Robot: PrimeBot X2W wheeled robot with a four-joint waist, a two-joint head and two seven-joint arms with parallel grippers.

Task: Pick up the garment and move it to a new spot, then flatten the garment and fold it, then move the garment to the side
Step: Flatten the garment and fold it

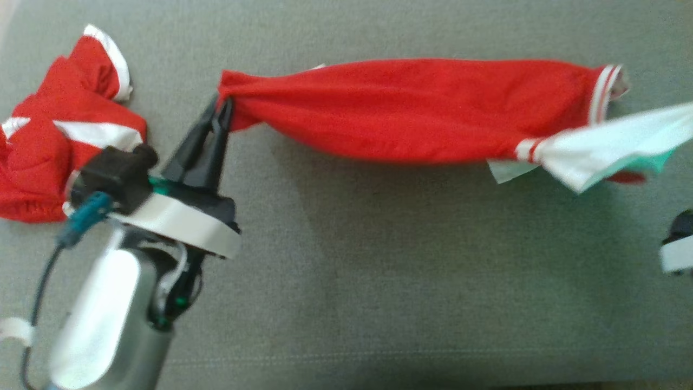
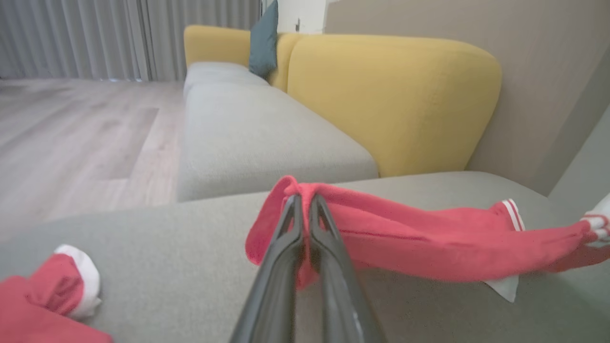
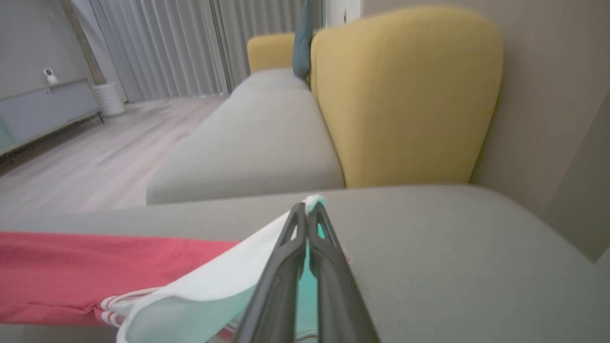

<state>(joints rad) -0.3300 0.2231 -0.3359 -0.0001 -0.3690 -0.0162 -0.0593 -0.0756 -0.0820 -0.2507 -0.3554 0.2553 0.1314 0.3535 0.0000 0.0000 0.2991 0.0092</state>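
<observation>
A red garment (image 1: pixel 417 108) with white and green trim hangs stretched above the grey cushion (image 1: pixel 379 260), bunched into a long roll. My left gripper (image 1: pixel 223 105) is shut on its red left end; the left wrist view shows the garment (image 2: pixel 429 238) pinched at my left gripper (image 2: pixel 303 200). The white and green right end (image 1: pixel 617 146) runs off toward the right edge. In the right wrist view my right gripper (image 3: pixel 307 209) is shut on that white and green cloth (image 3: pixel 214 295). Part of my right wrist (image 1: pixel 678 244) shows at the right edge of the head view.
A second red and white garment (image 1: pixel 59 141) lies crumpled at the cushion's left end, beside my left wrist. Yellow sofa backs (image 2: pixel 395 100) and a teal pillow (image 2: pixel 264 40) stand beyond, with wooden floor (image 2: pixel 71 128) and grey curtains past the cushion's edge.
</observation>
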